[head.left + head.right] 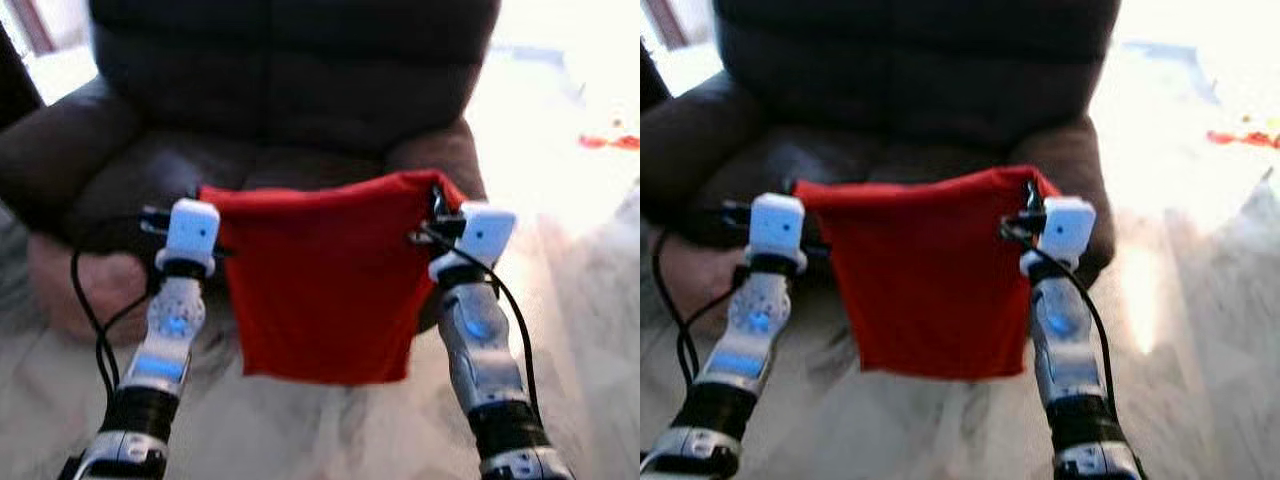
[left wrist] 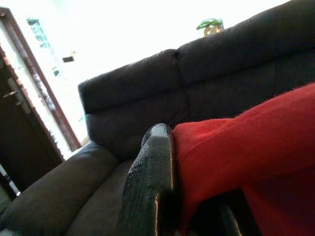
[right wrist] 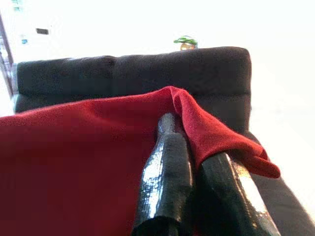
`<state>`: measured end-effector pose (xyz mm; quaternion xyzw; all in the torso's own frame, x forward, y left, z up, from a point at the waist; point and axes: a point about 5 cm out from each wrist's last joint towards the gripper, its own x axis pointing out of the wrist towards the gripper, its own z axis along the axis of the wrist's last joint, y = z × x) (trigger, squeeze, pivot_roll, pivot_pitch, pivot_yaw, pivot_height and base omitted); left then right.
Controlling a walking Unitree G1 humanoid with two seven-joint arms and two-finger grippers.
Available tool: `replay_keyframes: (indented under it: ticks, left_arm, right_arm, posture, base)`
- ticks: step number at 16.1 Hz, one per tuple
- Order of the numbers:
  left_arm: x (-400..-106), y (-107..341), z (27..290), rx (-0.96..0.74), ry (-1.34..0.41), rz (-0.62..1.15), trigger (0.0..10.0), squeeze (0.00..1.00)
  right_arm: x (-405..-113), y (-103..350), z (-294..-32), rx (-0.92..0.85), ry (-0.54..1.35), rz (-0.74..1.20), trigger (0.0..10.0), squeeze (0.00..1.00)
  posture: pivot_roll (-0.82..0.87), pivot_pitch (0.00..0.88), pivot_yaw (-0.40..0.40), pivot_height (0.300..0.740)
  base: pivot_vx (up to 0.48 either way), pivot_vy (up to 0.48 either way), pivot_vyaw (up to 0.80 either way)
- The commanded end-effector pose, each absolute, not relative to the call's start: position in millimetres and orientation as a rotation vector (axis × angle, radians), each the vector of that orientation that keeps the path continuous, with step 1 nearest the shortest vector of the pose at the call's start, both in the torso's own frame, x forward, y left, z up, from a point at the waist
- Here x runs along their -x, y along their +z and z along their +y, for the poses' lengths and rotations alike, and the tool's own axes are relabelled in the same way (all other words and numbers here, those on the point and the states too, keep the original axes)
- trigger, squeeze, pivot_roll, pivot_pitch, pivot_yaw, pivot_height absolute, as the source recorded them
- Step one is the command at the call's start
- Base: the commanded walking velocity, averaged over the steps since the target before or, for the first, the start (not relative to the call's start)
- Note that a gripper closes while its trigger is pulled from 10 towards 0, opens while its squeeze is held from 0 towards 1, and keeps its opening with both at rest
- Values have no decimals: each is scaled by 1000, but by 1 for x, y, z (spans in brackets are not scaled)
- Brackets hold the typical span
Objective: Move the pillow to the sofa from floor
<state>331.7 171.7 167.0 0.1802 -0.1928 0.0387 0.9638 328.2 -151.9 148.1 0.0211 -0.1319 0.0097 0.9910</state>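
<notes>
- Pillow: red, flat, off the floor, hanging between both arms just before the dark sofa; lifting looks done, placing on the seat remains.
- Left gripper: fingers pinch its upper corner.
- Right gripper: fingers pinch the other corner.
</notes>
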Motion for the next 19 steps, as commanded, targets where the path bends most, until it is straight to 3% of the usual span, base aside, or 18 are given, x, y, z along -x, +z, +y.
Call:
replay_keyframes:
  ticks: [1,19]
  left_arm:
    - [-333,190,166,-348,78,-490,10000,0]
    - [-334,191,165,-340,63,-478,10000,0]
  right_arm:
    - [-327,158,-161,-43,-10,-309,10000,0]
    - [-328,154,-161,-54,-16,-288,10000,0]
  posture:
    - [33,42,-33,740]
    - [36,46,-32,740]
  base:
    - [330,0,0]
    - [347,0,0]
